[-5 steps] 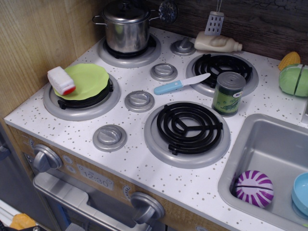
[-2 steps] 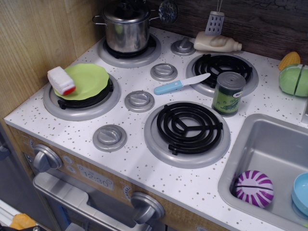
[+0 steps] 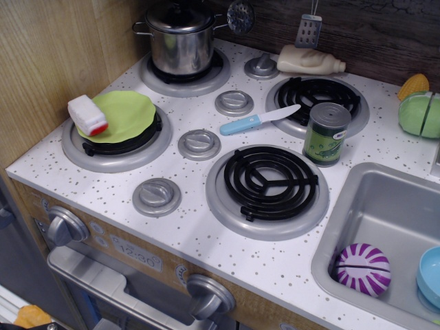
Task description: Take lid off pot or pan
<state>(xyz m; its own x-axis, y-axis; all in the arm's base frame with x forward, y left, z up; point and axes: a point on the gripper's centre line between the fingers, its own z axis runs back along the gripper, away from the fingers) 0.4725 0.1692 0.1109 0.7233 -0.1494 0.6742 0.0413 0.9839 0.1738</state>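
The shiny steel pot point(image 3: 180, 47) stands on the back left burner with its two loop handles out to the sides. The round steel lid point(image 3: 179, 16) sits closed on top of it, its small knob at the top edge of the view. No gripper or arm shows anywhere in the frame.
A green plate point(image 3: 124, 115) with a white and red block point(image 3: 87, 115) lies on the front left burner. A blue-handled knife point(image 3: 258, 119), a green-labelled can point(image 3: 326, 133) and a cream bottle point(image 3: 311, 61) lie right of the pot. The sink point(image 3: 385, 220) holds a purple ball point(image 3: 362, 269).
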